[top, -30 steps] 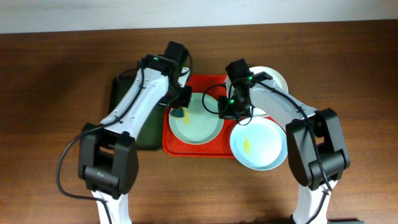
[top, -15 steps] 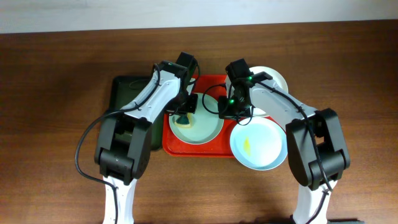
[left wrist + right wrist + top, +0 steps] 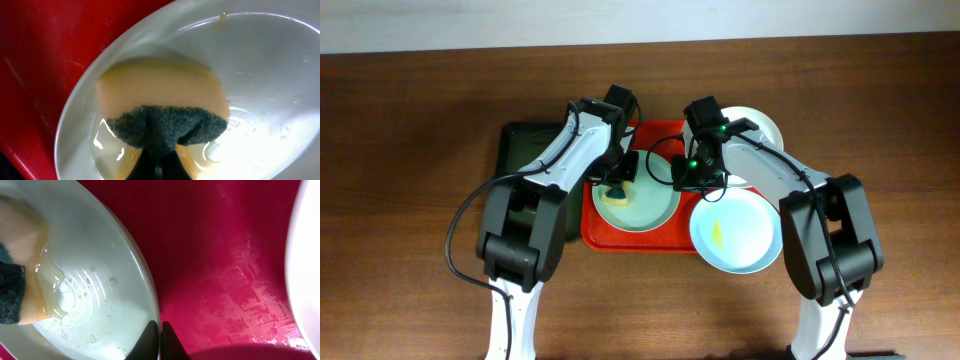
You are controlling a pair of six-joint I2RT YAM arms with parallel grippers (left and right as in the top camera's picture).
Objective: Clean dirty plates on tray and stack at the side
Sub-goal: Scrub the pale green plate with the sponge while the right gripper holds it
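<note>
Brown table point(image 3: 420, 150) beneath everything. Red tray point(image 3: 660, 130) at the middle, green tray point(image 3: 515, 150) just beside it on the left, partly under the left arm point(image 3: 555, 160).

Blue plate point(image 3: 745, 245) over the tray's front right corner, partly out over the table, with a yellow smear point(image 3: 717, 233) at centre. Mint plate point(image 3: 650, 210) inside the tray, left half, wet, with yellowish water point(image 3: 65, 290) pooled in the well. White plate point(image 3: 767, 128) at the tray's back right corner, mostly hidden behind the right arm point(image 3: 770, 165); cannot tell how much of it rests on the tray.

Sponge point(image 3: 160, 95), yellow with a dark green scouring face, pressed onto the mint plate's left inner slope.

Left gripper point(image 3: 157, 155) clenched on the sponge, pinching the scouring side into a fold. Right gripper point(image 3: 160, 335) clamped on the mint plate's right rim, one finger inside the plate, the other outside over the tray floor.
</note>
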